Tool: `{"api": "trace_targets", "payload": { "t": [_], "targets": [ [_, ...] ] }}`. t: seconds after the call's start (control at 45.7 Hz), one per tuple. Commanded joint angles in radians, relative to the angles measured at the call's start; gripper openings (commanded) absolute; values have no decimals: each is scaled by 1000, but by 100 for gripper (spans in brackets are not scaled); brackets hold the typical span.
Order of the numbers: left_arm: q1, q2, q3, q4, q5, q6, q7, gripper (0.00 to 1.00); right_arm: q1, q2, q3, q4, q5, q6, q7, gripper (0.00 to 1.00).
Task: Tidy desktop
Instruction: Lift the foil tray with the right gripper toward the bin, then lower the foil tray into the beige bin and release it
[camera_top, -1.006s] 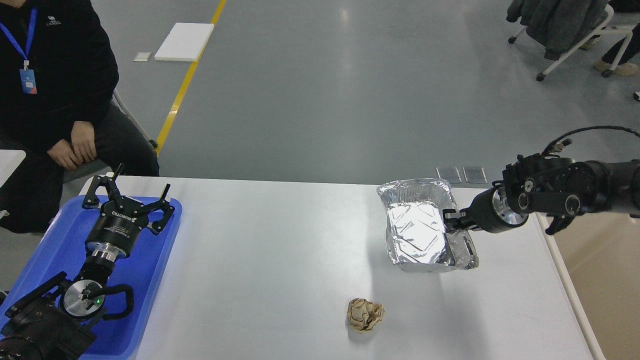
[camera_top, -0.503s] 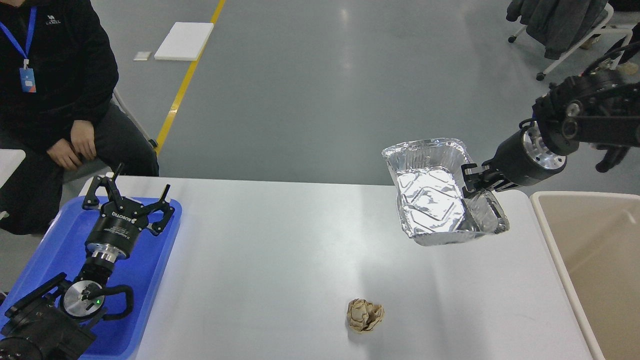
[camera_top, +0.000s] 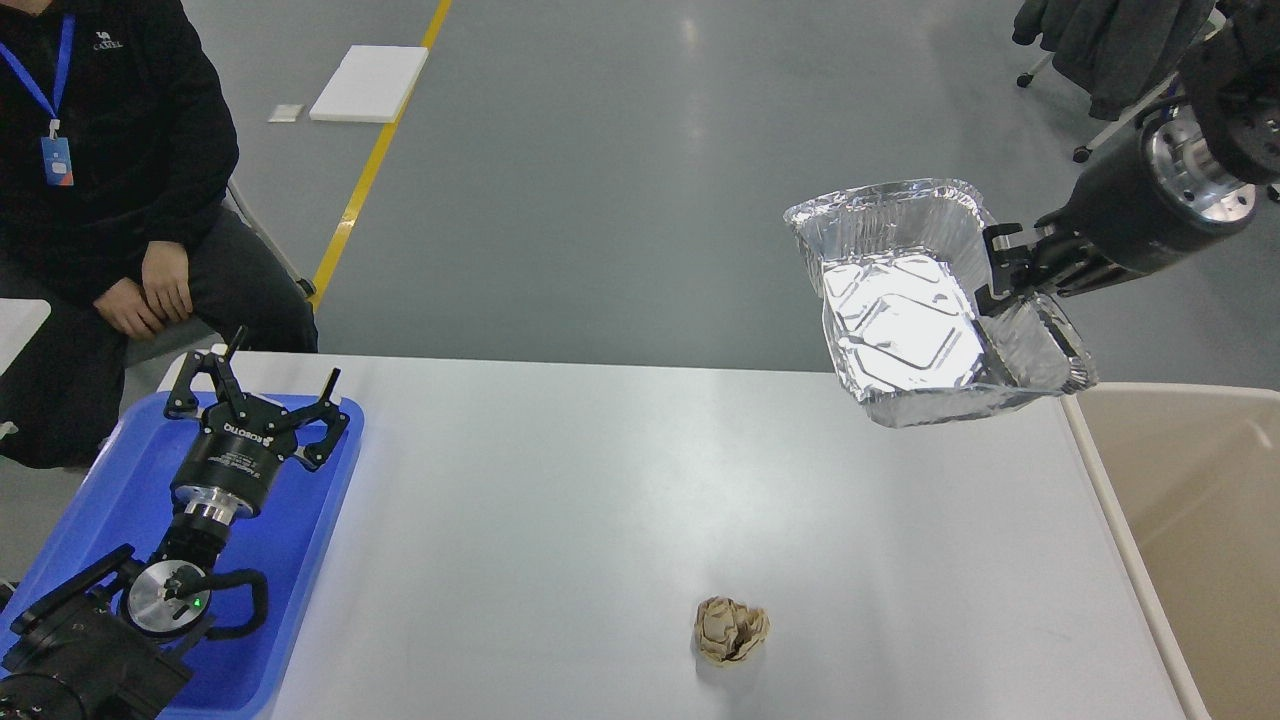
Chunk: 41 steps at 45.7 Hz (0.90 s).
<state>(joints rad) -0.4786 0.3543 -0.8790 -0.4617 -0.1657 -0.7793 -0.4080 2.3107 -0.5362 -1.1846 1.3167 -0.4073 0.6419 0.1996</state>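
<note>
The white desktop (camera_top: 560, 520) fills the middle of the head view. My right gripper (camera_top: 995, 275) is shut on the right rim of an empty foil tray (camera_top: 915, 320) and holds it tilted in the air above the desktop's far right corner. A crumpled brown paper ball (camera_top: 730, 630) lies on the desktop near the front, right of centre. My left gripper (camera_top: 260, 385) is open and empty, above the blue tray (camera_top: 300, 530) at the left edge.
A beige rimmed bin (camera_top: 1190, 520) stands right of the desktop, just below and right of the held foil tray. A seated person in black (camera_top: 110, 200) is behind the far left corner. A chair with clothing (camera_top: 1110, 50) stands far right.
My right arm has lifted the foil tray off the desktop, up and to the right toward the beige bin. The left arm and the paper ball have not moved.
</note>
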Motion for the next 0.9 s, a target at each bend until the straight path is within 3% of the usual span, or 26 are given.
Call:
{"api": "trace_targets", "payload": {
  "t": [0.0, 0.569, 0.875],
  "targets": [
    [0, 0, 0, 0, 0, 0, 0, 99, 81, -21, -21, 41, -1, 18, -2, 0],
    [0, 0, 0, 0, 0, 0, 0, 99, 76, -103, -124, 38, -16, 5, -12, 0],
    [2, 2, 0, 0, 0, 0, 0, 99, -8, -251, -147, -45, -47, -2, -14, 0]
  ]
}}
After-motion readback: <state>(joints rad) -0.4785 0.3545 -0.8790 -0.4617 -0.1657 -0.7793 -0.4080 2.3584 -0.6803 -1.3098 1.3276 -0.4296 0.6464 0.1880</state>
